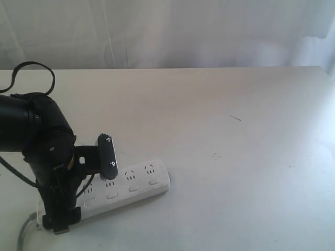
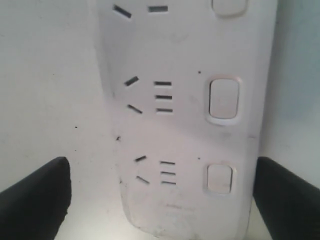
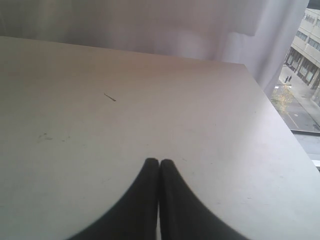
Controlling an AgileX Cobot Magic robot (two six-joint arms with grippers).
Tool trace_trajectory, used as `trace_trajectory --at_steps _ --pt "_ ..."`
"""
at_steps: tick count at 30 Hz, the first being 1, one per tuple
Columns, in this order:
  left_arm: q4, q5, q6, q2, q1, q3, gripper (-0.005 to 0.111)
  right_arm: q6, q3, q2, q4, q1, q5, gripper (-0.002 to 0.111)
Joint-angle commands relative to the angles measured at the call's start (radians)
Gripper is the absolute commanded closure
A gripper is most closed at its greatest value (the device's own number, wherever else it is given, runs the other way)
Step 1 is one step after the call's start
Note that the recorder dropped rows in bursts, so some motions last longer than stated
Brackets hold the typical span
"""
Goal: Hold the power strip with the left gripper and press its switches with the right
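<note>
**Left gripper astride power strip, clamp not made**

Black left arm filled the near left corner of the exterior view and hung over the cord end of the power strip, which lay flat on the table at the near left. The left gripper was spread open with nothing held. In the left wrist view its fingers sat either side of the strip's rounded end, one well clear of the edge and the other just beside it (contact not readable).

Step judged: pin the strip. To do it well, the jaws should close evenly across the strip's width and bite the side walls, not the top face. That keeps the switches uncovered and stops the bar sliding under a press.

The right gripper had its fingers pressed together, empty, over bare table. No strip showed in the right wrist view, and the gripper itself did not show in the exterior view. Closed tips would suit poking one small square button at a time.

Around it, a pale curtain ran behind the table. The grey cord trailed off the near left edge. One tiny dark sliver lay far from the strip. Nothing lay on the table between the right side and the strip. The likeliest obstruction was the left arm itself, which shadowed the nearest buttons.
</note>
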Motion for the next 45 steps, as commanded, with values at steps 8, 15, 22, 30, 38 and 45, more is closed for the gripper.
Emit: trace_trajectory --at_steps 8,15,22,30,38,45 --pt "-0.004 -0.026 -0.026 0.083 0.002 -0.001 0.010 0.001 0.001 -0.005 -0.001 -0.005 -0.005 0.108" --pt "-0.014 -0.092 -0.014 0.083 0.002 -0.001 0.010 0.001 0.001 -0.005 -0.001 -0.005 -0.005 0.108" --pt "-0.014 -0.110 0.040 0.083 0.002 -0.001 0.038 0.001 0.001 -0.005 -0.001 -0.005 -0.005 0.108" --pt "-0.017 -0.241 0.121 0.083 0.002 -0.001 0.106 0.001 0.001 -0.005 -0.001 -0.005 -0.005 0.108" --pt "-0.019 -0.339 0.354 0.083 -0.040 -0.001 0.106 0.001 0.001 -0.005 -0.001 -0.005 -0.005 0.108" --pt "-0.043 -0.344 0.493 0.083 -0.124 -0.001 0.107 0.001 0.001 -0.005 -0.001 -0.005 -0.005 0.108"
